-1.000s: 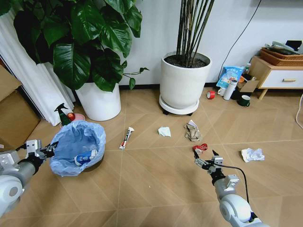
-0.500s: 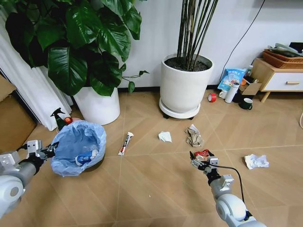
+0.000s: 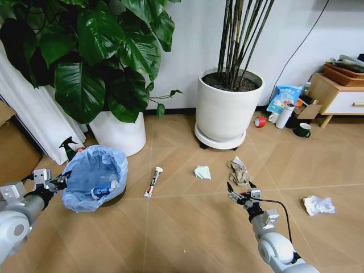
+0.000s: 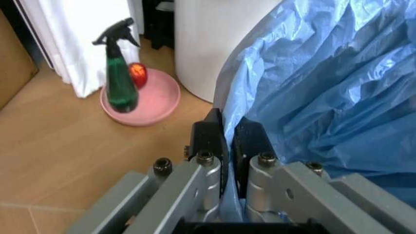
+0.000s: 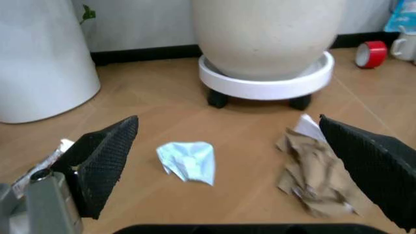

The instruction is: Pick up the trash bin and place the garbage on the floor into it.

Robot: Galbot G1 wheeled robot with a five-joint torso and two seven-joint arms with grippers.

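Observation:
The trash bin (image 3: 94, 177), black with a light-blue bag over its rim, sits on the floor (image 3: 187, 227) at my left. A blue-white wrapper (image 3: 103, 189) lies inside it. My left gripper (image 3: 60, 182) is shut on the bag's rim (image 4: 224, 141). The right gripper (image 3: 239, 193) hangs open low over the floor, its fingers (image 5: 104, 161) spread wide. Beyond it lie a crumpled white tissue (image 3: 202, 172) (image 5: 188, 161) and crumpled brown paper (image 3: 239, 170) (image 5: 315, 180). A small tube (image 3: 153, 181) lies between bin and tissue. Another tissue (image 3: 318, 205) lies far right.
Two big white plant pots (image 3: 118, 133) (image 3: 227, 108) stand along the wall, the right one on a wheeled stand (image 5: 266, 80). A green spray bottle (image 4: 120, 83) and pink dish (image 4: 140, 100) sit behind the bin. Red tape (image 3: 260, 121), a bottle, a cup and a low cabinet (image 3: 341, 94) fill the far right corner.
The whole picture has shifted, so the camera moved. The right gripper now covers the spot where the crushed red can lay, and the can no longer shows. The left gripper still holds the bin.

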